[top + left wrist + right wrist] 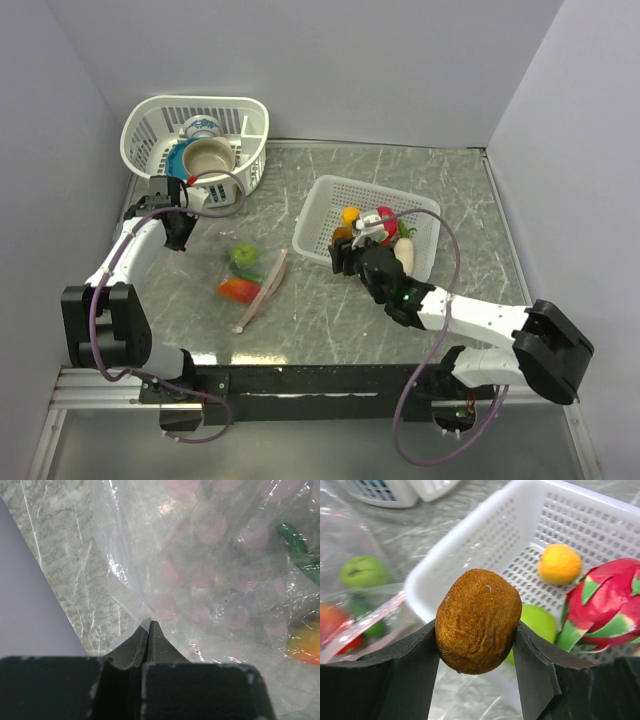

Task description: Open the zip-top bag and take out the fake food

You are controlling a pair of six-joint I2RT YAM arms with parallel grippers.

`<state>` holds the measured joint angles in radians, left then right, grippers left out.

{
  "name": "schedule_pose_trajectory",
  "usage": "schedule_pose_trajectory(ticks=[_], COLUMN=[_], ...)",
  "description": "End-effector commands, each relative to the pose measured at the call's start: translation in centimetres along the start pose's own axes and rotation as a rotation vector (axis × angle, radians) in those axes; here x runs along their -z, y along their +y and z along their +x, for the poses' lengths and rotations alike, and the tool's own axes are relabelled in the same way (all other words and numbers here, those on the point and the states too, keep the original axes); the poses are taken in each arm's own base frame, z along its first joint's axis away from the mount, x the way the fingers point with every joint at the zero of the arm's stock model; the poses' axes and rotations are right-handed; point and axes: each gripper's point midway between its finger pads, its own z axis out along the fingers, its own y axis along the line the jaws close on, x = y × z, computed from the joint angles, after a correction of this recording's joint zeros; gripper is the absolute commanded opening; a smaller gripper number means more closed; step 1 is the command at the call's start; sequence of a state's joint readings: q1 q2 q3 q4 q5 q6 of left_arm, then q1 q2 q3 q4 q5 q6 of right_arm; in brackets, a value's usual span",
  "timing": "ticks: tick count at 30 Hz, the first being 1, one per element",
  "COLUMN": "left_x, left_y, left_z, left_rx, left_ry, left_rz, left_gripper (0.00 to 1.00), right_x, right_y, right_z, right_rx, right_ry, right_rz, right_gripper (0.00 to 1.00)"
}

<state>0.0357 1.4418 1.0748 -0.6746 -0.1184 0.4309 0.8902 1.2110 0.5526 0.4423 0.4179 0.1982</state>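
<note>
The clear zip-top bag lies on the table left of centre, its pink zipper strip toward the right. Inside it are a green round fruit and a red-orange piece. My left gripper is shut on the bag's far left corner; the left wrist view shows the fingertips pinching the plastic. My right gripper has a brown fuzzy oval fruit between its open fingers at the near-left rim of the rectangular white basket. In the basket lie a dragon fruit, an orange piece and a green piece.
A round white mesh basket with bowls and a cup stands at the back left, just beyond the left arm. The rectangular basket also holds a white oblong. Grey walls close in the left, back and right.
</note>
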Motion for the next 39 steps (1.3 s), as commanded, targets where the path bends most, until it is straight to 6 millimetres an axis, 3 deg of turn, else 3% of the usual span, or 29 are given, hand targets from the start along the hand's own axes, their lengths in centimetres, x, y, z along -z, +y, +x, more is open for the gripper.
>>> schedule_pose_trajectory(ticks=[1, 6, 9, 14, 15, 16, 17, 18, 20, 21, 25, 27, 28, 31, 34, 39], left_x=[0.9, 0.8, 0.7, 0.3, 0.3, 0.1, 0.0, -0.1, -0.3, -0.4, -0.5, -0.5, -0.6, -0.9, -1.1, -1.0], left_y=[0.4, 0.3, 0.3, 0.4, 0.4, 0.4, 0.4, 0.2, 0.3, 0.4, 0.7, 0.8, 0.8, 0.7, 0.7, 0.7], left_z=[-0.4, -0.4, -0.4, -0.2, -0.3, -0.2, -0.3, -0.2, -0.2, -0.2, -0.1, -0.1, -0.2, -0.2, -0.2, -0.4], left_rx=[-0.011, -0.013, -0.016, -0.021, -0.022, -0.018, -0.016, -0.015, -0.015, -0.015, -0.022, -0.023, -0.024, -0.023, -0.020, -0.020], left_ry=[-0.035, -0.040, -0.037, -0.033, -0.034, -0.030, -0.028, -0.024, -0.020, -0.017, -0.013, -0.011, -0.012, -0.007, -0.005, -0.007], left_rz=[-0.023, -0.023, -0.021, -0.027, -0.028, -0.029, -0.026, -0.020, -0.026, -0.028, -0.046, -0.052, -0.052, -0.044, -0.044, -0.037], left_gripper=[0.01, 0.01, 0.01, 0.01, 0.01, 0.01, 0.01, 0.01, 0.01, 0.01, 0.01, 0.01, 0.01, 0.01, 0.01, 0.01], right_x=[-1.6, -1.5, -0.8, 1.9, 2.7, 2.8, 3.0, 2.8, 2.1, 1.5, -0.1, -0.7, -1.2, -1.9, -2.7, -4.8], right_y=[-0.3, 0.6, 2.4, 8.7, 11.0, 12.1, 13.1, 13.9, 15.1, 15.2, 17.7, 18.5, 19.2, 20.7, 21.9, 22.7], right_z=[-3.1, -4.2, -3.8, 0.7, 2.9, 3.5, 4.3, 6.4, 7.1, 8.8, 9.3, 10.3, 9.7, 9.6, 9.8, 11.1], right_rx=[0.008, 0.007, 0.022, 0.123, 0.155, 0.145, 0.141, 0.158, 0.142, 0.165, 0.184, 0.204, 0.204, 0.213, 0.226, 0.236], right_ry=[-0.054, -0.066, -0.049, 0.022, 0.065, 0.067, 0.080, 0.118, 0.113, 0.147, 0.142, 0.160, 0.146, 0.138, 0.140, 0.171], right_rz=[0.034, -0.010, -0.098, -0.277, -0.337, -0.361, -0.381, -0.388, -0.387, -0.377, -0.426, -0.443, -0.458, -0.490, -0.511, -0.516], right_gripper=[1.00, 1.00, 1.00, 1.00, 0.98, 0.92, 0.62, 0.38, 0.00, 0.00, 0.05, 0.14, 0.27, 0.50, 0.57, 0.59])
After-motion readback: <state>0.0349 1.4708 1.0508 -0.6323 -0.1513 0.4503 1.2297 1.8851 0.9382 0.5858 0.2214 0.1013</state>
